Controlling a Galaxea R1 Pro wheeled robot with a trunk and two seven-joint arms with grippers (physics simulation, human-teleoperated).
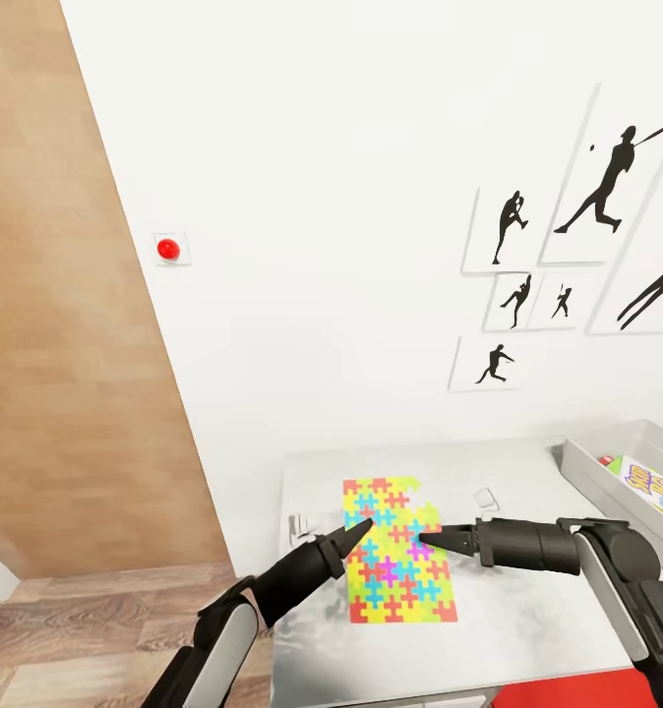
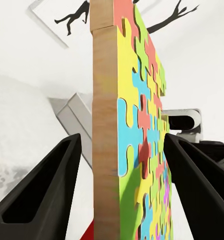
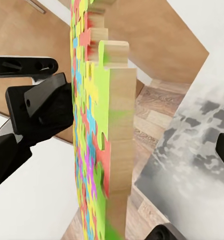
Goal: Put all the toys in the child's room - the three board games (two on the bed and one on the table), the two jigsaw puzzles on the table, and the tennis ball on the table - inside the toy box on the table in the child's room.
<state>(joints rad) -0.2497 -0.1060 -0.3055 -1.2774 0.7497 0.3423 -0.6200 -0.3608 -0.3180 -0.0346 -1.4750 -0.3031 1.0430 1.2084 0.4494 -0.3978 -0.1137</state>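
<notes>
A jigsaw puzzle (image 1: 395, 551) of yellow, pink, green, blue and orange pieces is at the left end of the pale grey table (image 1: 528, 619). My left gripper (image 1: 364, 531) is open, and the puzzle's wooden edge (image 2: 104, 125) stands between its fingers (image 2: 47, 190) with a gap on each side. My right gripper (image 1: 428, 537) faces it from the other side, open, with the puzzle's edge (image 3: 119, 125) in front of it. The light grey toy box (image 1: 592, 474) sits at the table's right end with a printed board game (image 1: 654, 489) inside. The tennis ball and the bed are out of view.
A white wall with black sports silhouette pictures (image 1: 607, 187) and a red button (image 1: 168, 250) rises behind the table. A wood panel (image 1: 66, 344) and plank floor (image 1: 105, 629) lie to the left. Something red (image 1: 577, 693) shows below the table's front edge.
</notes>
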